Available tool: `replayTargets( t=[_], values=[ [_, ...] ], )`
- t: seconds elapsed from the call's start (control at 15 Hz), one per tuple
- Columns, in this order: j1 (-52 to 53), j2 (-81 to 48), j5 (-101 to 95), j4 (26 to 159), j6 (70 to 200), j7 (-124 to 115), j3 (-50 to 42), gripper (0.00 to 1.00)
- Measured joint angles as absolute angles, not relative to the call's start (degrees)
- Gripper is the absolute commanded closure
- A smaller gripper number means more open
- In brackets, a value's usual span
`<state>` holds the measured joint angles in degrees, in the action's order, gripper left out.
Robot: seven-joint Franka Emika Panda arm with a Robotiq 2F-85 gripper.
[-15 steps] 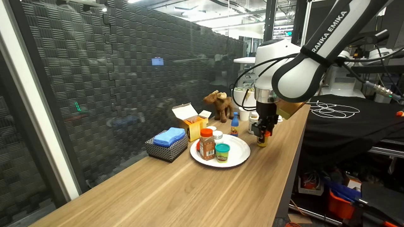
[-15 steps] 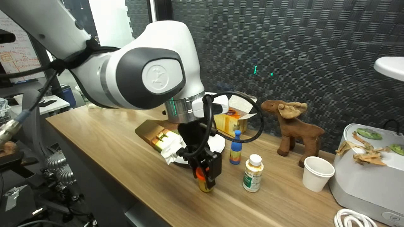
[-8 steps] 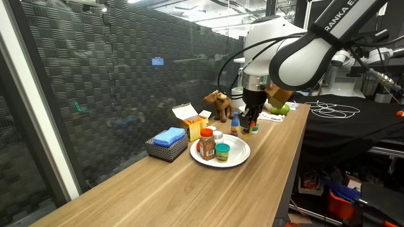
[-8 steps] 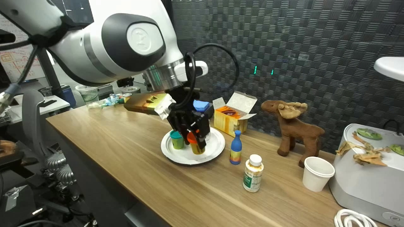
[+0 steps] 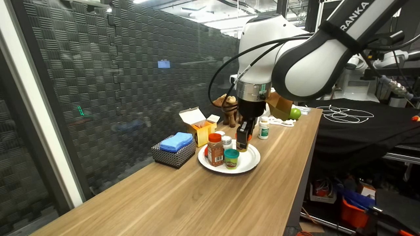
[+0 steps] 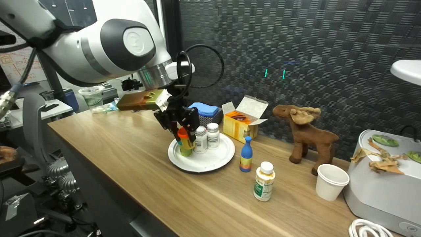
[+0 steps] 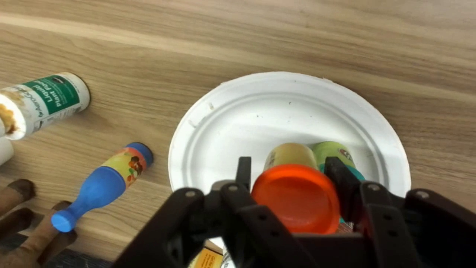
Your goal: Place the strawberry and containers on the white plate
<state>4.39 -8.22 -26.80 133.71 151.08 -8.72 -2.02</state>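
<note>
1 yel. tub (image 7: 295,201) clamped in pincer (image 7: 288,165) | ext. view: strawberry (image 5: 206,151) mostly hid. behind brn btl (image 5: 215,151)

Robot arm (image 5: 305,68), in an exterior view: lettering "RANKA" legible. White plant food bottle (image 7: 48,100), wrist view: green panel reads "Liquid Plant Food"; brand lettering beginning "AeroG", remainder unclear. Teal-lidded Play-Doh tub (image 5: 231,160), in an exterior view: "Doh" legible on label. Orange-capped spice bottle (image 5: 215,152): barcode visible, print too small. Yellow carton (image 7: 206,259): fine print illegible. Whiteboard (image 6: 14,63): red handwriting, illegible.
</note>
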Motion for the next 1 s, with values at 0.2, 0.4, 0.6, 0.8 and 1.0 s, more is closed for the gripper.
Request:
replayTargets(
  t=[0.2, 0.4, 0.6, 0.8, 1.0],
  values=[
    [3.65, -8.25, -26.58, 133.71, 151.43, -7.70, -2.15, 0.72],
    [2.41, -8.23, -25.11, 133.68, 153.28, -6.79, -2.38, 0.72],
    [1.36, -8.17, -23.10, 133.68, 155.73, -4.80, -2.39, 0.72],
    [0.93, -8.44, -20.49, 134.09, 157.39, -1.08, -2.28, 0.72],
    [0.92, -9.31, -18.84, 134.93, 158.77, 4.04, -1.65, 0.72]
  ],
)
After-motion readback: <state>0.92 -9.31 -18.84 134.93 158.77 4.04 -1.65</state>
